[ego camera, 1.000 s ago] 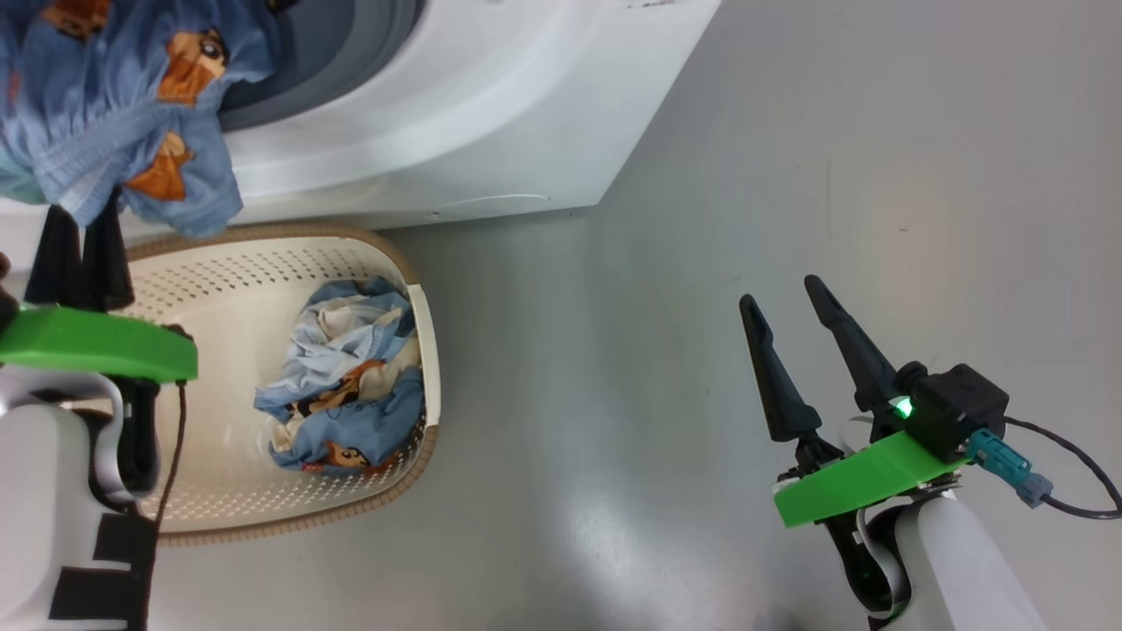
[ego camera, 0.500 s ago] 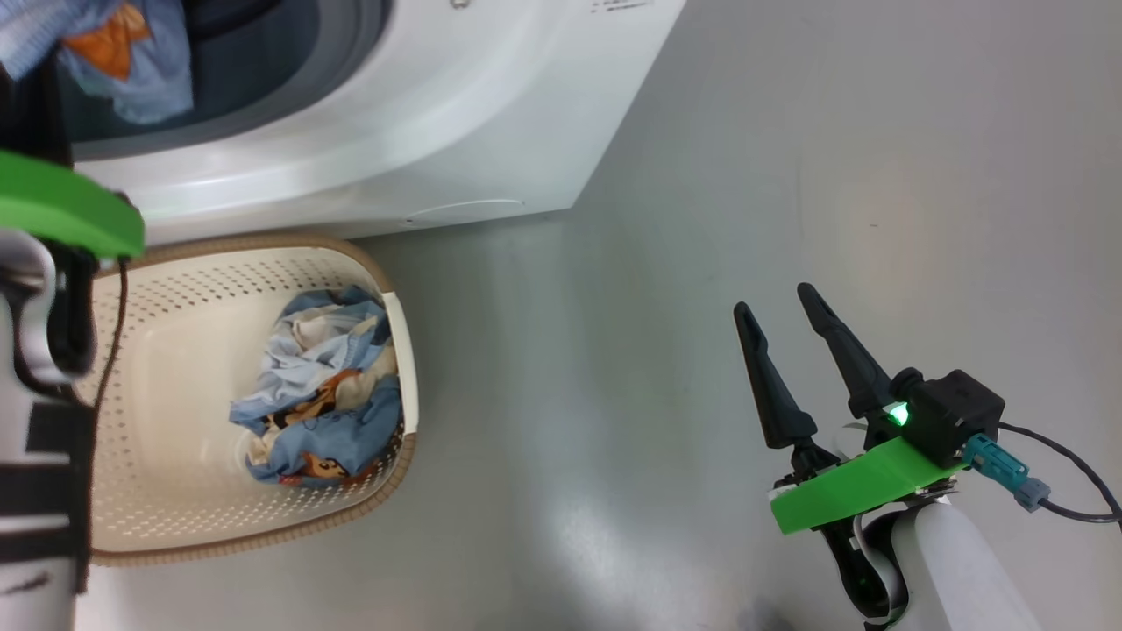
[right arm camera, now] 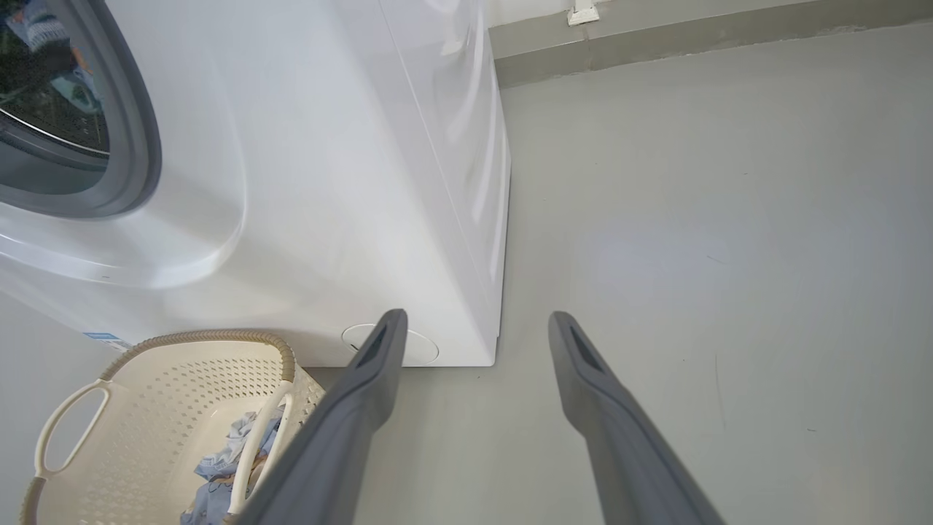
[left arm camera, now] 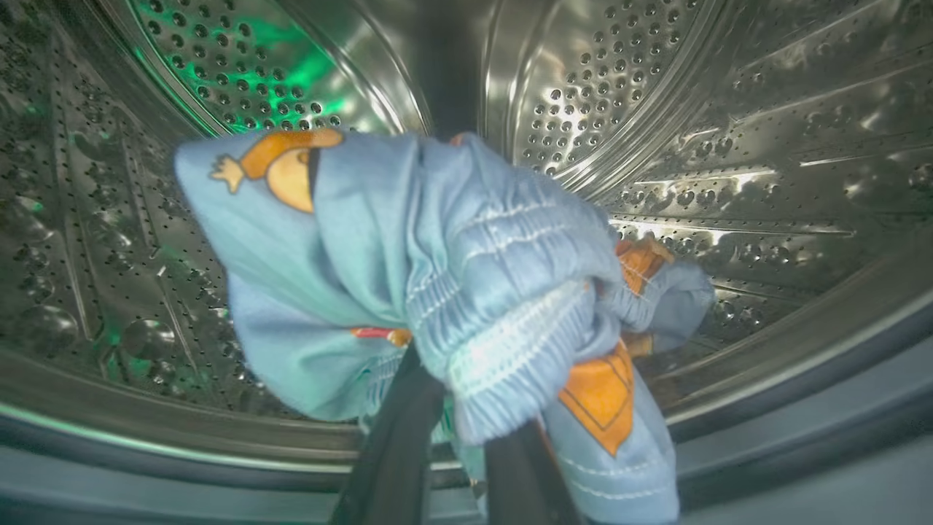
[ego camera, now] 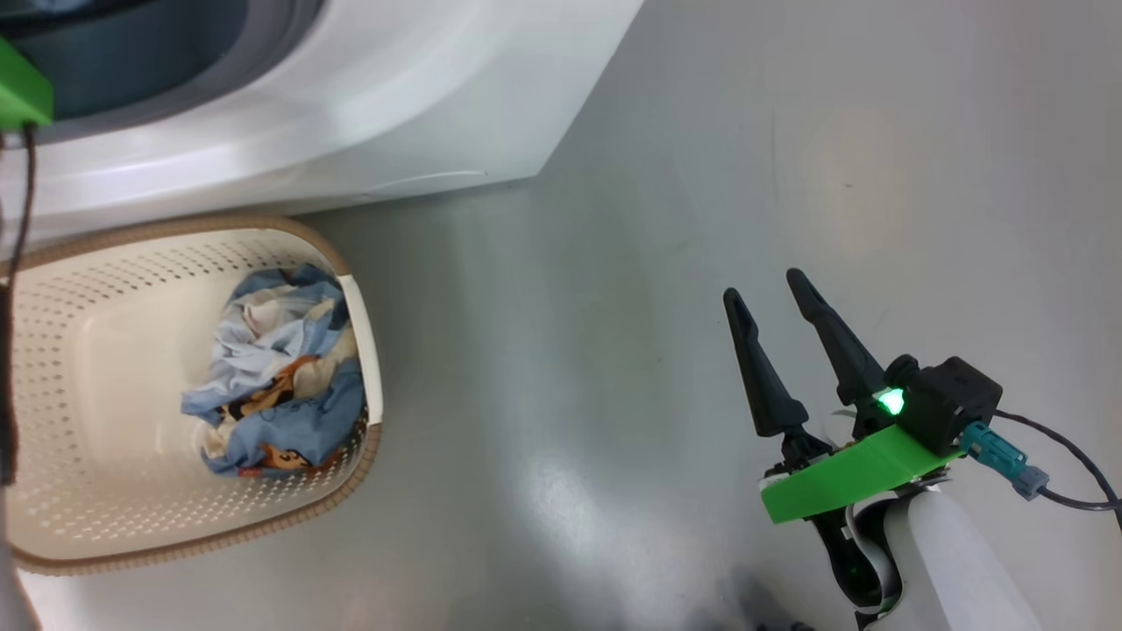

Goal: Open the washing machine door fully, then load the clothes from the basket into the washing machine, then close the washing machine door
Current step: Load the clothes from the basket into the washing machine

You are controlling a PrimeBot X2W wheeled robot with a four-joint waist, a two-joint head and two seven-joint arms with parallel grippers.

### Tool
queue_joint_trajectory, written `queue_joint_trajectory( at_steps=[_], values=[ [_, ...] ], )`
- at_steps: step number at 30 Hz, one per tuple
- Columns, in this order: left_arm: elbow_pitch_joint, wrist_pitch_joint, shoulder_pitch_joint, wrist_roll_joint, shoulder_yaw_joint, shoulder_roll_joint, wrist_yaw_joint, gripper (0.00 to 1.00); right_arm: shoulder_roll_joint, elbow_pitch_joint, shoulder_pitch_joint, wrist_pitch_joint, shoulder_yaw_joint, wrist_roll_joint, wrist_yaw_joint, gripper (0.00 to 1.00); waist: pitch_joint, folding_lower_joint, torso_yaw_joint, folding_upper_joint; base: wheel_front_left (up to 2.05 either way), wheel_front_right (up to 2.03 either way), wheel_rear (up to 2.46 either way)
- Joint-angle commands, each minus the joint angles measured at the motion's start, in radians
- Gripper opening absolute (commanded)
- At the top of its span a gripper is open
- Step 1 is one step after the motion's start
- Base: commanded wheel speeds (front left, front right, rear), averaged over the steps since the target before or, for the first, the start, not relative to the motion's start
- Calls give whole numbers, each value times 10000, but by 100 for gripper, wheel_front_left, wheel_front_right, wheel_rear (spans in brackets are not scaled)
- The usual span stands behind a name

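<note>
My left gripper (left arm camera: 459, 408) pinches a garment (left arm camera: 437, 277), fingers rising from 6 o'clock. My right gripper (ego camera: 761, 285) sits at 4 o'clock in head view, jaws wide, pointing toward 11.

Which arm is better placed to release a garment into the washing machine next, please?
Left. The left gripper is shut on a blue garment inside the steel drum; the right gripper hangs open over the floor, holding nothing.

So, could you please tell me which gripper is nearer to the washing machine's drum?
Left. The left gripper reaches into the drum, shut on a blue garment; the right gripper hangs open above the floor, well clear of the washing machine.
</note>
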Motion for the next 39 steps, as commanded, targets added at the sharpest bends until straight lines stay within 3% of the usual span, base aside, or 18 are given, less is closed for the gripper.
queue_joint_trajectory(
  at_steps=[1, 20, 39],
  values=[
    [-105, 71, -288, -37, 197, 581, 20, 0, 57, -234, 110, -48, 248, 90, 14, 100, 179, 0, -128, 0, 0, 0, 0],
    [1831, 278, -2804, 487, -425, 1215, -63, 0, 57, -325, -147, -48, 642, 447, 14, 100, 1368, 0, -660, 0, 0, 0, 0],
    [2946, -602, -4217, 822, -1117, 1596, -383, 0, 57, -262, -299, -48, 928, 698, 14, 100, 1731, 0, -865, 0, 0, 0, 0]
  ],
)
